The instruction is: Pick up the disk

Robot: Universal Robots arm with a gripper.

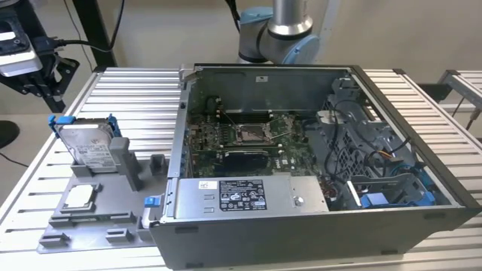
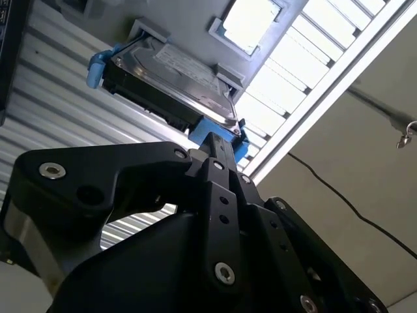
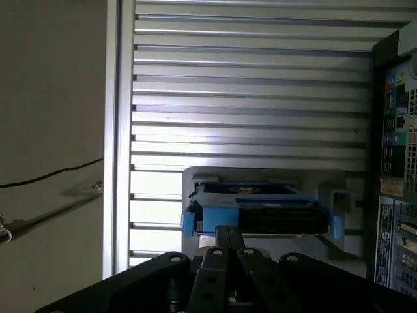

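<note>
The tool hangs at the exterior view's upper left, partly cut off by the frame edge. Its tips show there below its dark body, pressed together. In both wrist views its black linkage fills the foreground and covers part of what lies beyond. It holds nothing and hangs apart from the disk, above it.

The disk stands on end in a grey stand on a grey tray, at the exterior view's left on the slatted worktop. Its lower end is hidden by the stand's posts. Its long axis appears to rise out of the stand and lean back, with the labelled face turned up and toward the exterior camera and the blue frame tabs at the top corners. The first wrist view shows it edge-on, the second its label face.

A small square chip lies on the tray nearby. The open computer case stands just beside the tray.
</note>
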